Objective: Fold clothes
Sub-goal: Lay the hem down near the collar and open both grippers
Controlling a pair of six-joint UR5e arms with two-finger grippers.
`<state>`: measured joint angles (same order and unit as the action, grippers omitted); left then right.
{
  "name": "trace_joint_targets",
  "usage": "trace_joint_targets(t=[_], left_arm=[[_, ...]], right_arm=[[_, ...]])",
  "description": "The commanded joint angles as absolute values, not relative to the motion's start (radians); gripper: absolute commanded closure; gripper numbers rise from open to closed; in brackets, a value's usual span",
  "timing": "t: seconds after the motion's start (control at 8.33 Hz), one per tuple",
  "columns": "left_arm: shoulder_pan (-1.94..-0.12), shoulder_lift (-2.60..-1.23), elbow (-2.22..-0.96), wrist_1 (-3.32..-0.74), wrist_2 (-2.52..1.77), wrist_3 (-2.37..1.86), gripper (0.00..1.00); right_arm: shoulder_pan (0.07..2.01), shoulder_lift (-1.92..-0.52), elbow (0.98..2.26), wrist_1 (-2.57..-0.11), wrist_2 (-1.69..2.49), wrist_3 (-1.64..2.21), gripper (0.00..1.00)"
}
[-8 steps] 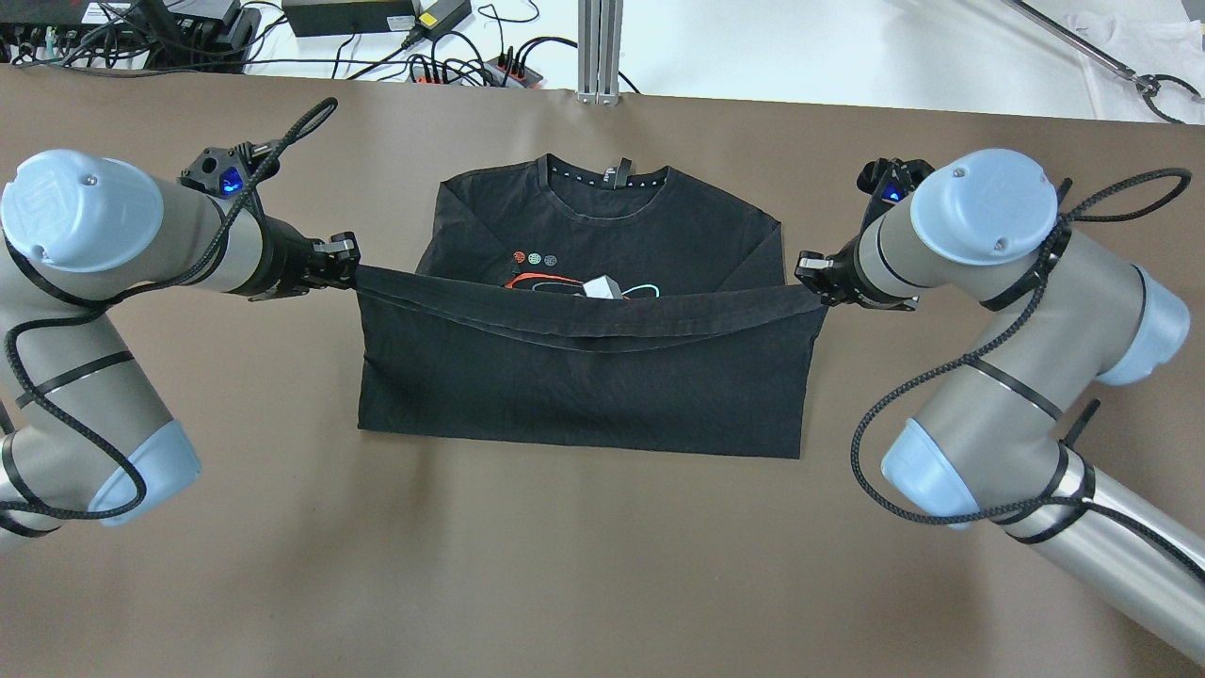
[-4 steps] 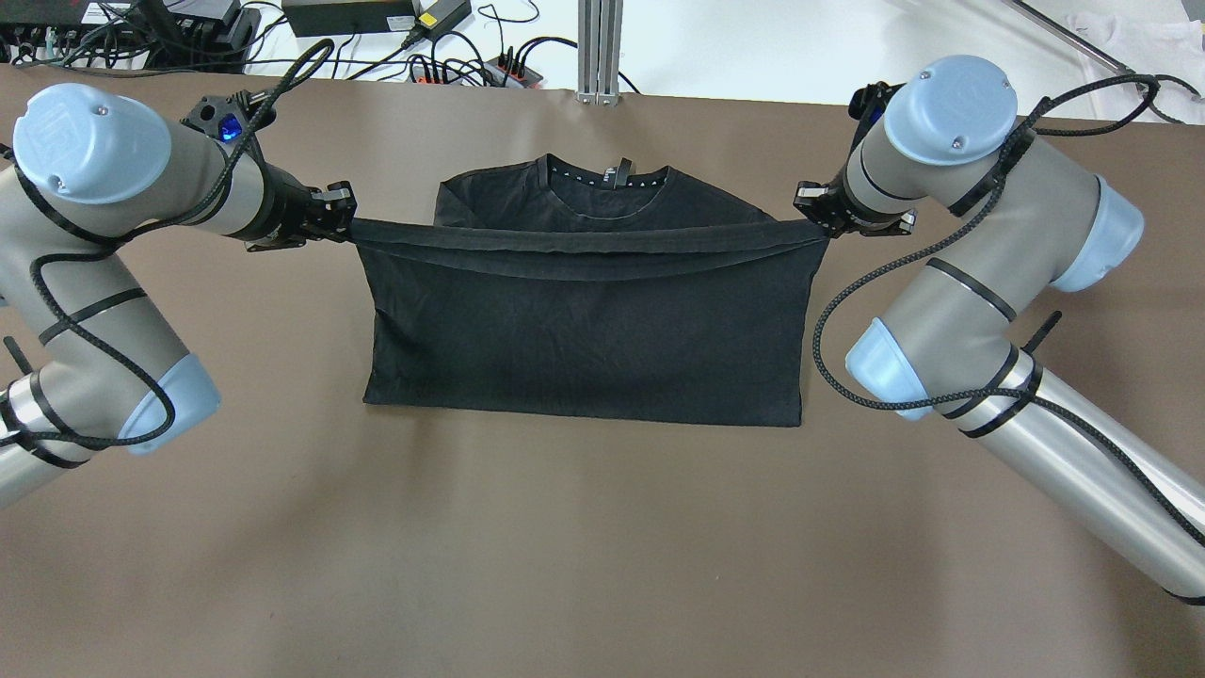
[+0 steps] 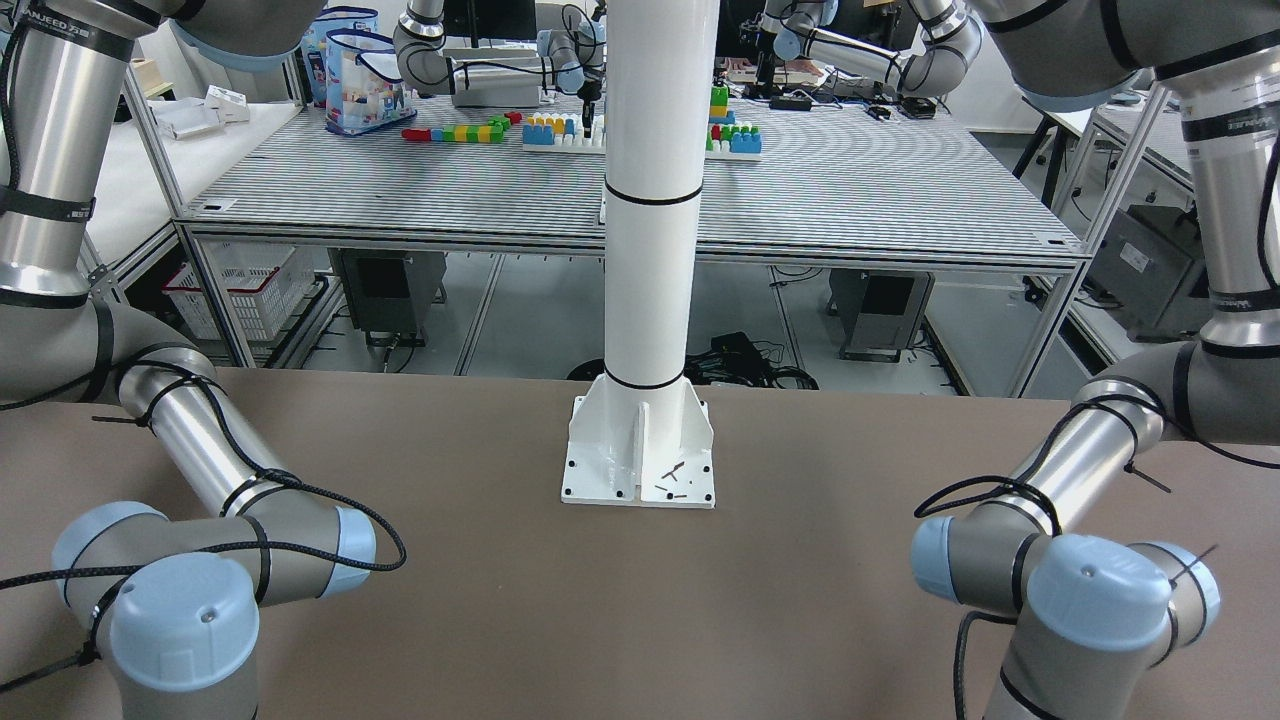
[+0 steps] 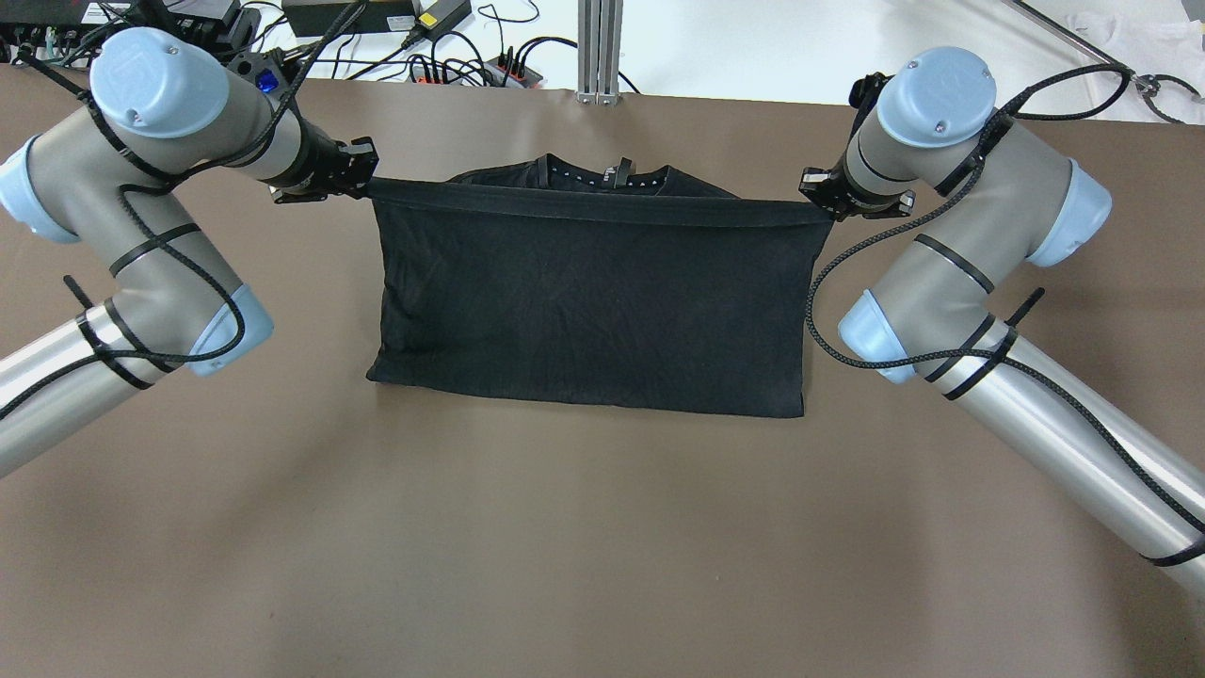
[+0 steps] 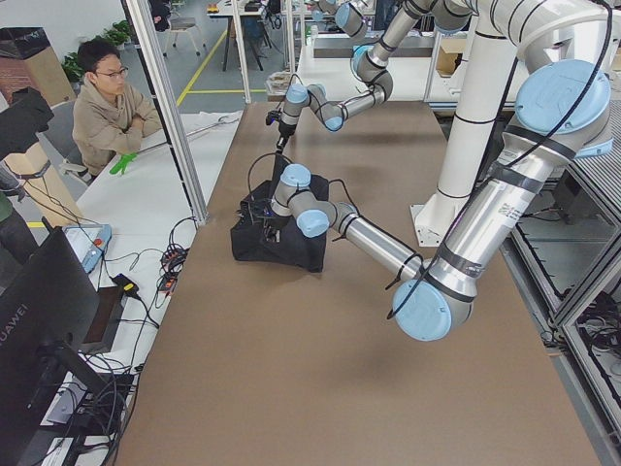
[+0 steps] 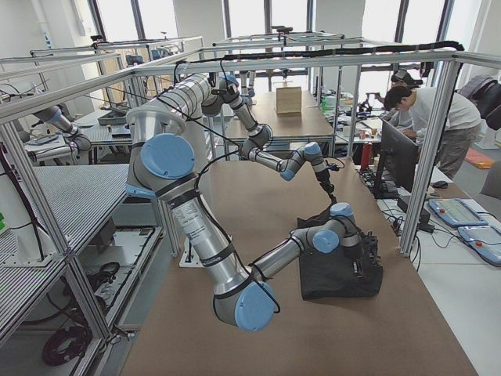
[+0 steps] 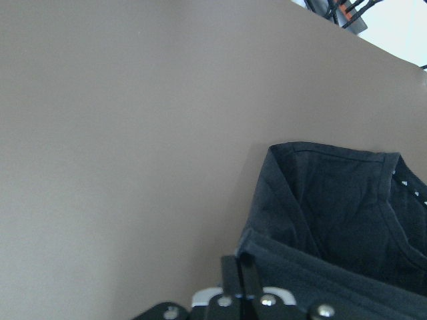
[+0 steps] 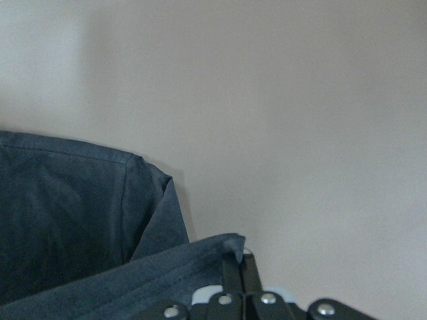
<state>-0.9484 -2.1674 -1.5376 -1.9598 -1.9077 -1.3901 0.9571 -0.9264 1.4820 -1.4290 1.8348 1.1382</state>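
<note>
The clothes are a black T-shirt lying on the brown table, its lower half doubled up over its upper half. Only the collar peeks out past the lifted hem. My left gripper is shut on the hem's left corner, and my right gripper is shut on its right corner. The hem is stretched taut between them, just above the collar end. In the left wrist view the closed gripper pinches the fabric. The right wrist view shows the other gripper and the same fabric. The shirt also shows in the side views.
A white pillar on a base plate stands at the robot's side of the table. Cables and power strips and an aluminium post lie past the far edge. A person sits beyond that edge.
Both grippers have carried the hem away from the robot toward the collar. The fold now covers the printed chest and the sleeves, and the folded edge nearest the robot has shifted forward.
</note>
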Motion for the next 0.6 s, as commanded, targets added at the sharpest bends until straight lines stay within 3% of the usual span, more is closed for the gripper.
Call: trace_joint_targets(t=[0.0,0.48], left_arm=[[-0.957,-2.258,-1.346,-2.05,-1.905,-1.385,1.0],[-0.956,-2.353,-1.117,-2.201,-1.896,-1.385,1.0]], right_arm=[[0.948,-0.904,1.379,-1.322,1.83,1.147,1.0],[0.931,-0.88,1.316,-1.293,1.824,1.172,1.0]])
